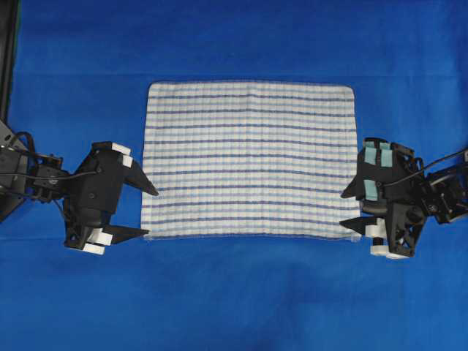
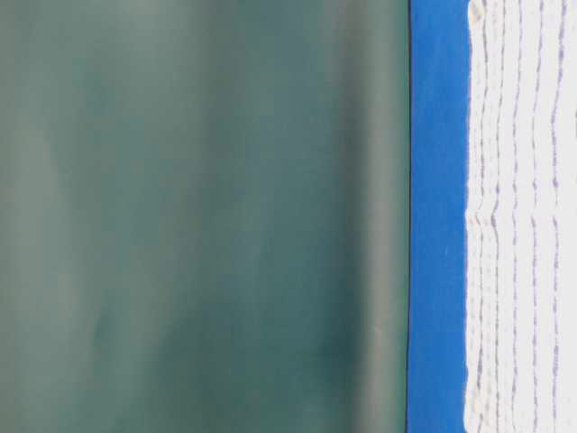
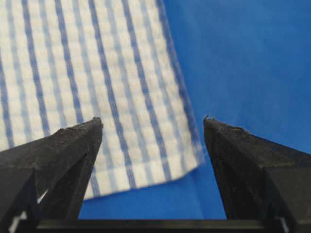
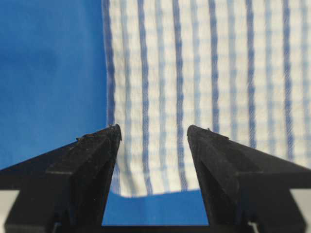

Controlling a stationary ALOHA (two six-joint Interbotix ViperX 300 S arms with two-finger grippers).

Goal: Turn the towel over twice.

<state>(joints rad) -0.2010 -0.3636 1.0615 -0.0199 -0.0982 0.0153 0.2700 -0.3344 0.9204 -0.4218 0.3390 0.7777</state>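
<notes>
The towel [image 1: 248, 157], white with thin dark-blue and light-blue stripes, lies spread flat in the middle of the blue table covering [image 1: 241, 300]. My left gripper [image 1: 151, 212] is at its near left corner, open, fingers apart with nothing between them. In the left wrist view that corner of the towel [image 3: 97, 73] lies under the gap of the left gripper [image 3: 153, 121]. My right gripper [image 1: 344, 210] is at the near right corner, also open. The right wrist view has the towel [image 4: 204, 73] edge below the right gripper [image 4: 153, 127]. The table-level view catches one end of the towel [image 2: 523, 216].
The blue covering [image 2: 437, 216] runs well past the towel on all sides. A dark upright frame [image 1: 7, 58] stands at the far left edge. A plain green backdrop [image 2: 198, 216] is behind the table.
</notes>
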